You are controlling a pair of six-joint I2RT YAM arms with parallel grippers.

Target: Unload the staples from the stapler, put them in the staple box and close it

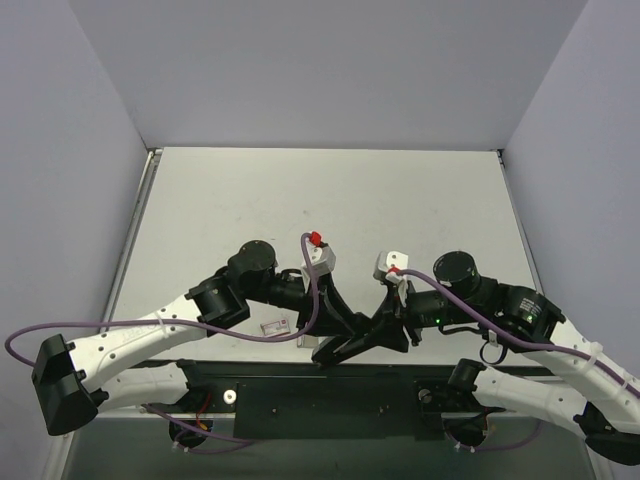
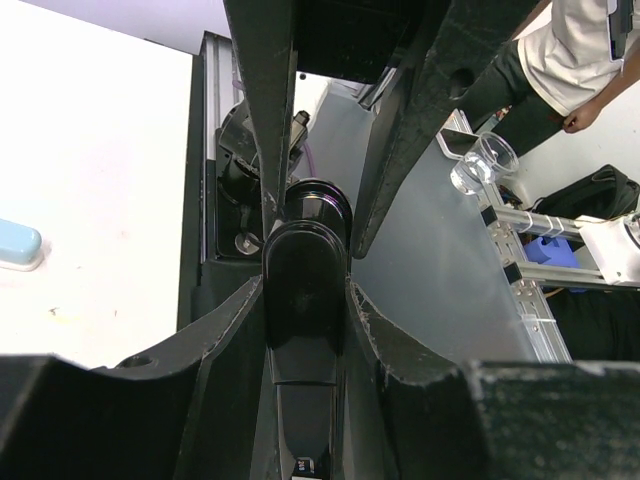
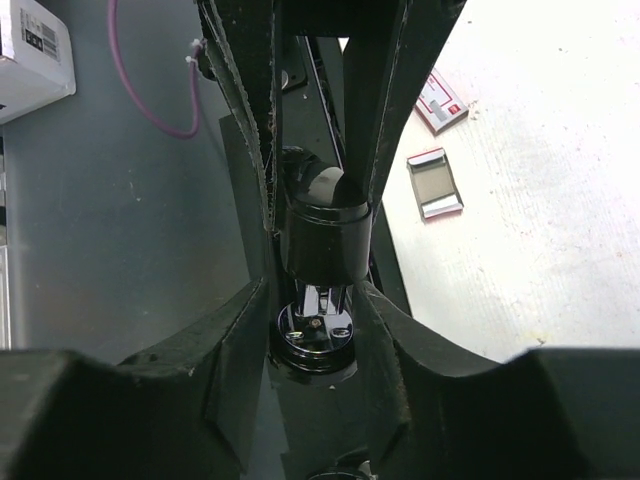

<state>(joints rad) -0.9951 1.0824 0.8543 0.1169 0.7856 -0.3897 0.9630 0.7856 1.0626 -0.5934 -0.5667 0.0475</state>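
The black stapler [image 1: 352,345] hangs between both grippers over the table's near edge. In the left wrist view its dark rounded body [image 2: 305,270] fills the gap between my left gripper's [image 2: 305,300] fingers, which are shut on it. My right gripper [image 3: 315,300] comes from the other side; its fingers press against the stapler's [image 3: 325,235] glossy black end, where a chrome part shows. From above, the left gripper [image 1: 335,345] and right gripper [image 1: 375,335] meet tip to tip. I see no staples.
A small red-and-white box [image 1: 275,326] lies on the table beside the left arm, also in the right wrist view as the box [image 3: 441,100]. Next to it lies a small grey open tray [image 3: 434,183]. A pale blue piece [image 2: 15,245] rests on the table at the right.
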